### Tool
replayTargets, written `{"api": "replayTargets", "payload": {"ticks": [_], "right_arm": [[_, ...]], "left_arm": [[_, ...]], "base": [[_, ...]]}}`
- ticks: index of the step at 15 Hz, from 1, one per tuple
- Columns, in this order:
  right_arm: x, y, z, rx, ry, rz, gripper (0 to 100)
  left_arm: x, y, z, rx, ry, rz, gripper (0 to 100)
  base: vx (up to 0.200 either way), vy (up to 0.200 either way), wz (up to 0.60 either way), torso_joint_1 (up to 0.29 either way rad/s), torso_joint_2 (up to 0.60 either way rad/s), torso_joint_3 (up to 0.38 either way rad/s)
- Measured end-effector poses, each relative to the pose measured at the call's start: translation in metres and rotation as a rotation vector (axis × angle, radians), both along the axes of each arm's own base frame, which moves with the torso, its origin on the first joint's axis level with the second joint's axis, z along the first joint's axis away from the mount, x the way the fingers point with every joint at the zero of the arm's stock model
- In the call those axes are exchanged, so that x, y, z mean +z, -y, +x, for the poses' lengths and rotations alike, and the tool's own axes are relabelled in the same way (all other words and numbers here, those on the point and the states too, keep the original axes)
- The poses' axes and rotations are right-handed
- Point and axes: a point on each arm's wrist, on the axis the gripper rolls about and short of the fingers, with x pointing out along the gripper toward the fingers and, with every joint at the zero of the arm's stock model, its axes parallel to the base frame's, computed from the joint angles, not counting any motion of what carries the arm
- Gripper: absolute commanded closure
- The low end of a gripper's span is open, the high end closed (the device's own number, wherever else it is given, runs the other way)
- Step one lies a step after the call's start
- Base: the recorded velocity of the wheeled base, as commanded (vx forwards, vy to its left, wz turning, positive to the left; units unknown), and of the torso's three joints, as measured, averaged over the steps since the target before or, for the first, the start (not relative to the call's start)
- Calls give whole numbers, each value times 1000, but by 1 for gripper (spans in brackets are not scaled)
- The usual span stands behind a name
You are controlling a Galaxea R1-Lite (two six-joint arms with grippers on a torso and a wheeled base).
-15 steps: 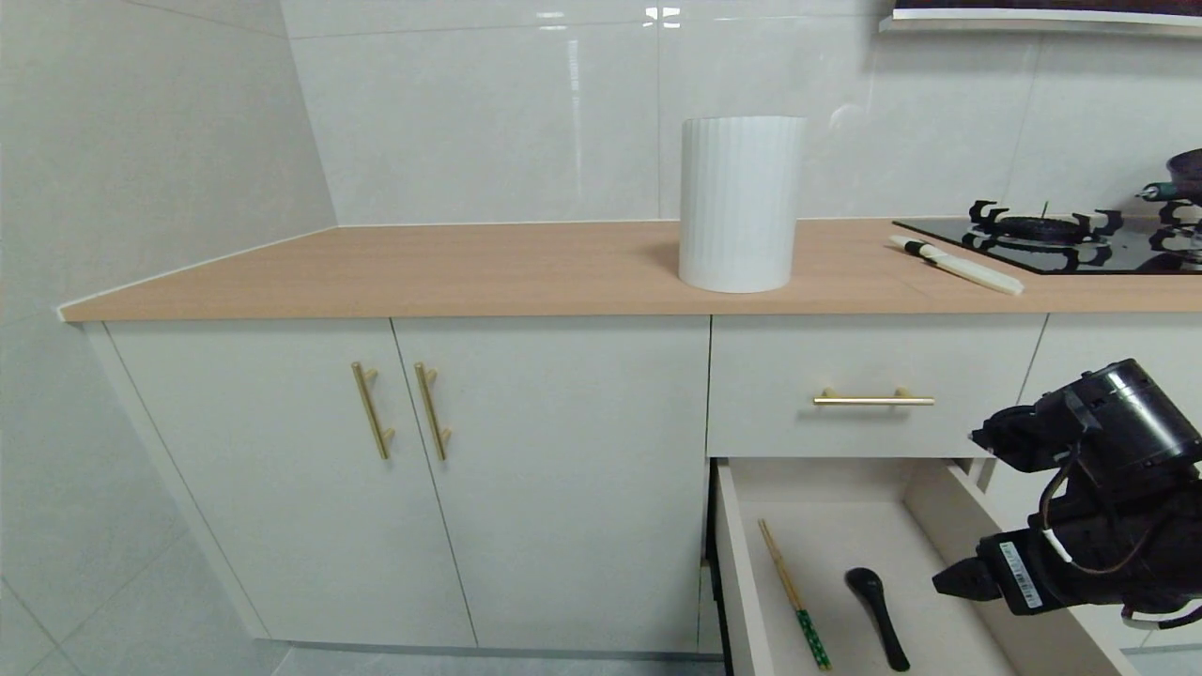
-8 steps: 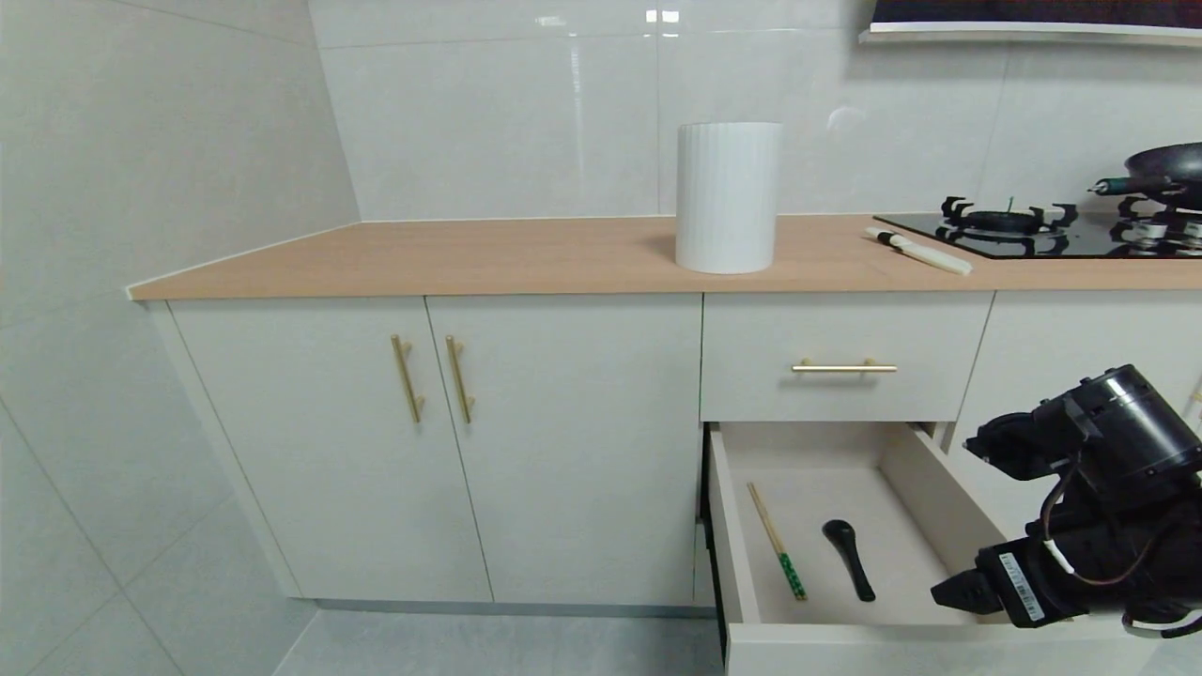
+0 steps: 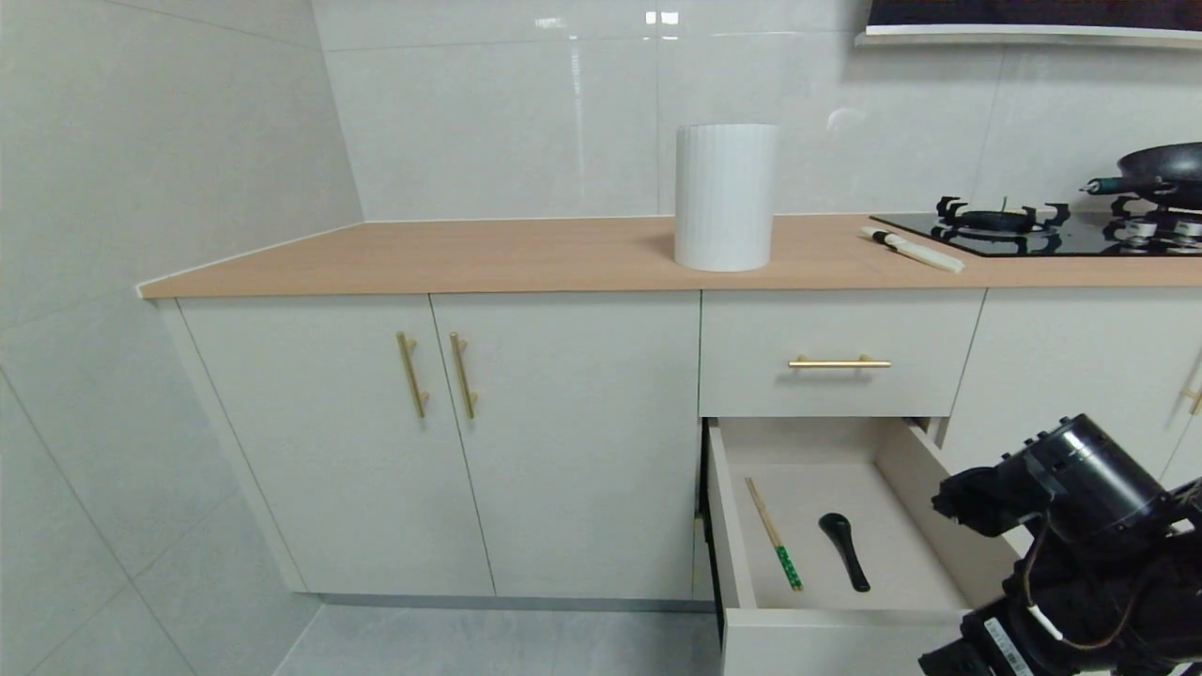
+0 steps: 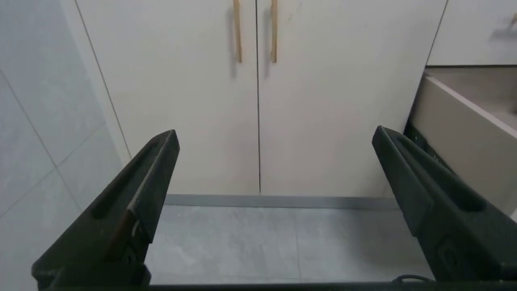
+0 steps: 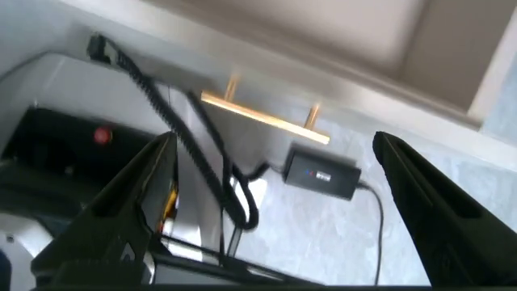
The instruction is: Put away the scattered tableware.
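Over the last second the whole head view has been shifted, so that more of the cupboard doors and the floor are taken in. This is to be read as a move of the camera, not of the things. Within the open drawer (image 3: 734, 526), at 5 o'clock in the head view, the chopsticks (image 3: 774, 533) and the black spoon (image 3: 843, 550) are seen unchanged, the chopsticks at 9 o'clock from the spoon.

The right arm (image 3: 1061, 545) is now found lower in the view. The fingers of the right gripper (image 5: 275, 145) are spread wide with nothing between them, and so are those of the left gripper (image 4: 275, 141).

A pale utensil (image 3: 913, 250) is left on the surface (image 3: 470, 255), at 3 o'clock from the white container (image 3: 725, 197). The task is therefore judged unfinished: that piece is not yet stowed and the drawer not yet shut.
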Motion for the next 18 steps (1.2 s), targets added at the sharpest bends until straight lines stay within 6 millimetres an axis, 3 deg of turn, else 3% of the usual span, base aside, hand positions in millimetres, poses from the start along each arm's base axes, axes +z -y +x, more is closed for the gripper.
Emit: {"api": "replayTargets", "payload": {"ticks": [3, 7, 14, 18], "right_arm": [[-16, -18, -6, 97, -96, -8, 0], [-33, -28, -3, 126, -168, -41, 0], [-57, -31, 22, 32, -193, -48, 0], [-69, -22, 45, -59, -145, -40, 0]], "left_arm": [[0, 0, 0, 0, 0, 0, 0], [0, 0, 0, 0, 0, 0, 0], [0, 0, 0, 0, 0, 0, 0], [0, 0, 0, 0, 0, 0, 0]], "base": [[0, 0, 0, 0, 0, 0], [0, 0, 0, 0, 0, 0], [0, 0, 0, 0, 0, 0], [0, 0, 0, 0, 0, 0]]}}
